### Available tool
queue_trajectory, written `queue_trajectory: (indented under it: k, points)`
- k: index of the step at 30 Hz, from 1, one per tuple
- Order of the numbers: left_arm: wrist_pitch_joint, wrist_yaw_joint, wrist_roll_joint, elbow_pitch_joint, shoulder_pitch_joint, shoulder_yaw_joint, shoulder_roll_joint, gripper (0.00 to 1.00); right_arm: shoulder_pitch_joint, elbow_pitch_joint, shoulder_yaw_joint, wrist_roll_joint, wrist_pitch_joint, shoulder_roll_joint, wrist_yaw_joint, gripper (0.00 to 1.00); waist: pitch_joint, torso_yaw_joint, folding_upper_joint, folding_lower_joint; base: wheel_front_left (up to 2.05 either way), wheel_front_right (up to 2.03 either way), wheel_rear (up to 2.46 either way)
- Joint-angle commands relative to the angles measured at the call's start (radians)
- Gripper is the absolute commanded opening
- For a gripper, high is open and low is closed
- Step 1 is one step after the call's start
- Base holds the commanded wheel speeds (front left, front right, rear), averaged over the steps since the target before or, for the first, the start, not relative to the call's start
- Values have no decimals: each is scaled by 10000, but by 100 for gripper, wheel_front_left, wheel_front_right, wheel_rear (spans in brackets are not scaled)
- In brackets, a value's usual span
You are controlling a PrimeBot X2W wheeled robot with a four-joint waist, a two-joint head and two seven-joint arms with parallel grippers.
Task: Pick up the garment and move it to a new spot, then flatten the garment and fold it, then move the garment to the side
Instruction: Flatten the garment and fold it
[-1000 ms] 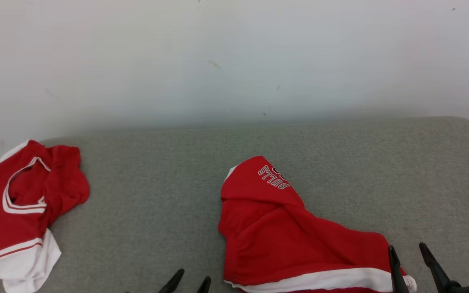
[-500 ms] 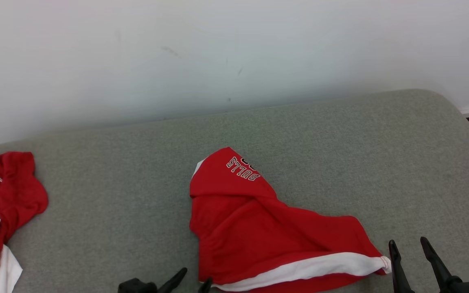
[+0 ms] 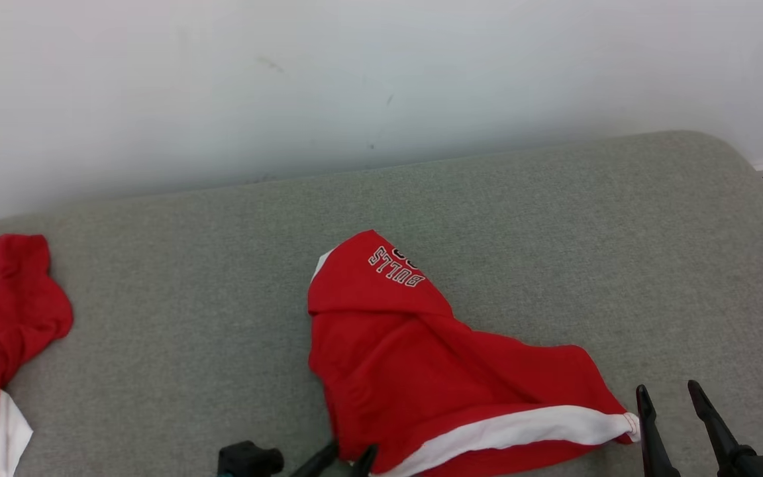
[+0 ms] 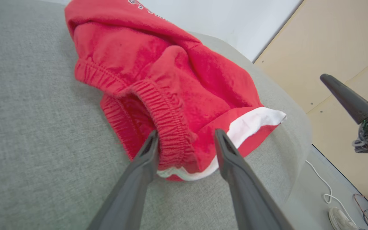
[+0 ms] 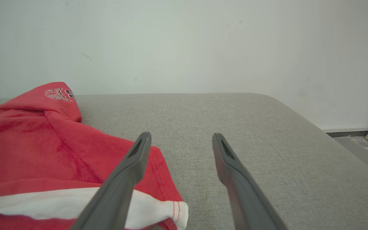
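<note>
You're barely started, I judge: the red Bulls shorts point(image 3: 434, 371) lie crumpled mid-frame, your left hand point(image 4: 185, 132) wide astride their waistband, right hand point(image 5: 180, 135) wide and empty.

Grey upholstered surface point(image 3: 554, 218) against a white wall point(image 3: 355, 66)

Parted fingers point(image 5: 132, 167) near the red garment point(image 5: 37, 143) corner.

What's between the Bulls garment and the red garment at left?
Head view: bare grey cushion separates the Bulls garment from the other red garment; nothing lies there.
</note>
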Motion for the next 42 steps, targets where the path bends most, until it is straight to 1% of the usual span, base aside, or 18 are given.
queue_trajectory:
  k: [1,2,3,8,14,17,19,21,24,28,30,32,33,34,36,37,38,42]
  points:
    - [-4,16,-297,-156,-22,-162,24,38,0,3,5,-31,9,10,-21,100,-41,100,0,-1,0,0,0]
    - [-5,16,-466,-295,-7,-310,59,15,16,14,15,22,9,5,-21,100,-61,160,0,-1,0,0,0]
    - [-5,16,-582,-416,-15,-424,131,0,17,27,21,57,9,3,-22,100,-78,223,0,-1,0,0,0]
    - [-4,16,-1220,-1110,210,-875,386,0,26,54,68,200,9,4,-22,100,-187,535,0,-1,0,0,0]
    - [116,16,-2139,-2084,627,-1190,1023,0,185,90,83,310,9,3,-22,100,-337,814,0,-1,0,0,0]
    - [443,17,-2525,-2540,694,-1080,1357,0,198,102,99,320,9,6,-22,100,-362,902,0,-1,0,0,0]
    - [661,127,-2784,-2674,562,-931,1495,0,173,118,115,335,9,5,-22,100,-369,943,0,-1,0,0,0]
    - [897,318,-2709,-2585,328,-866,1604,0,131,137,154,350,9,5,-22,100,-368,955,0,-1,0,0,0]
    - [1181,521,-2805,-2170,61,-787,1523,0,23,171,293,363,9,5,-22,100,-327,859,0,-1,0,0,0]
    - [1625,595,-2797,-1302,-416,-874,1363,0,-152,162,408,391,9,2,-22,100,-124,637,0,-1,0,0,0]
    - [1826,558,-2590,-778,-655,-1008,1355,0,-158,171,400,375,9,2,-22,100,-17,496,0,-1,0,0,0]
    - [1894,528,-2700,-304,-804,-1015,1232,0,-167,151,366,356,9,4,-22,100,72,382,0,-1,0,0,0]
    - [1888,531,-2707,-94,-871,-1000,1202,14,-150,146,348,334,9,2,-22,100,105,333,0,-1,0,0,0]
    - [1852,524,-2665,120,-932,-1003,1181,31,-117,145,313,321,9,1,-22,100,123,305,0,-1,0,0,0]
    - [1762,514,-2503,495,-1003,-1054,1178,55,-44,141,261,284,9,6,-22,100,134,273,0,-1,0,0,0]
    - [1670,491,-2472,623,-1015,-1061,1140,90,-17,138,230,270,9,4,-22,100,125,276,0,-1,0,0,0]
    - [1599,481,-2503,744,-985,-1046,1109,100,13,132,199,262,9,6,-22,100,106,287,0,-1,0,0,0]
    - [1194,561,-2376,907,-782,-1018,1071,100,57,76,-12,194,9,6,-22,100,-64,490,0,-1,0,0,0]
